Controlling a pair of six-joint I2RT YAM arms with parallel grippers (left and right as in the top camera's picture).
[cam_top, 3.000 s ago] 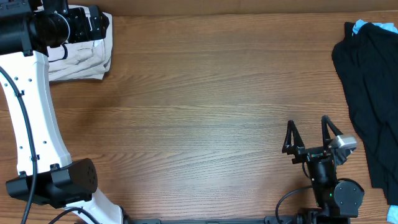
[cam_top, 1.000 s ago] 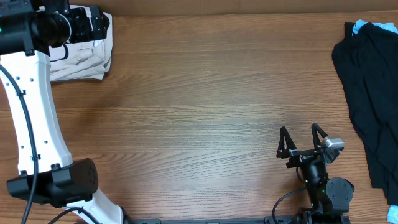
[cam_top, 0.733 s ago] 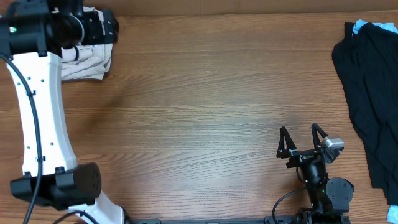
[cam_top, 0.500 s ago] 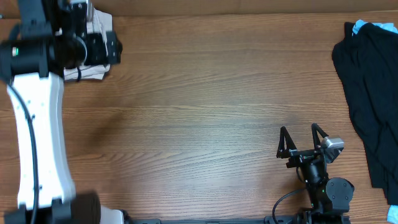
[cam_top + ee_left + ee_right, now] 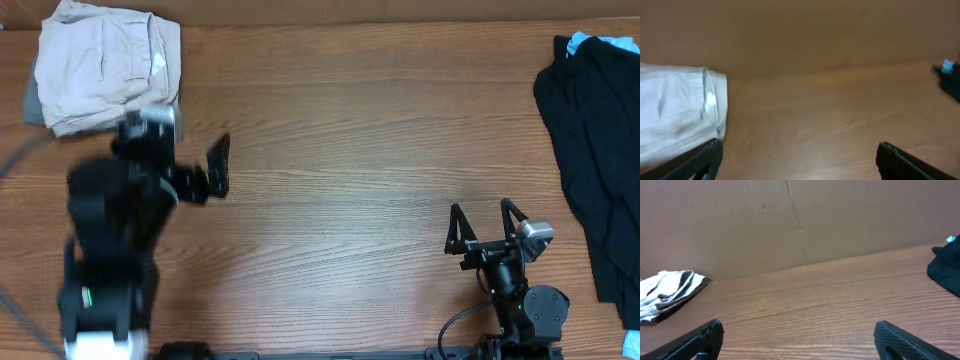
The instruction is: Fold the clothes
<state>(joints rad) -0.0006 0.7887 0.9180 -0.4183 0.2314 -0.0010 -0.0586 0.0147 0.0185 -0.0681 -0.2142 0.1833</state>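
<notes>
The folded beige khaki shorts (image 5: 105,62) lie at the table's far left corner, with a grey edge (image 5: 33,103) of another garment under them. They also show in the left wrist view (image 5: 677,117) and small in the right wrist view (image 5: 667,294). A black garment (image 5: 597,140) lies crumpled at the right edge, its corner in the right wrist view (image 5: 946,266). My left gripper (image 5: 205,170) is open and empty, blurred, in front of the beige shorts and apart from them. My right gripper (image 5: 484,222) is open and empty near the front right.
A bit of light blue cloth (image 5: 580,43) pokes out at the black garment's far end. A brown cardboard wall (image 5: 800,220) runs along the table's far edge. Bare wooden tabletop (image 5: 370,150) lies between the two piles.
My left arm has pulled back from over the beige shorts toward the front of the table, leaving the folded shorts uncovered in the corner. The right arm has stayed still over the last second.
</notes>
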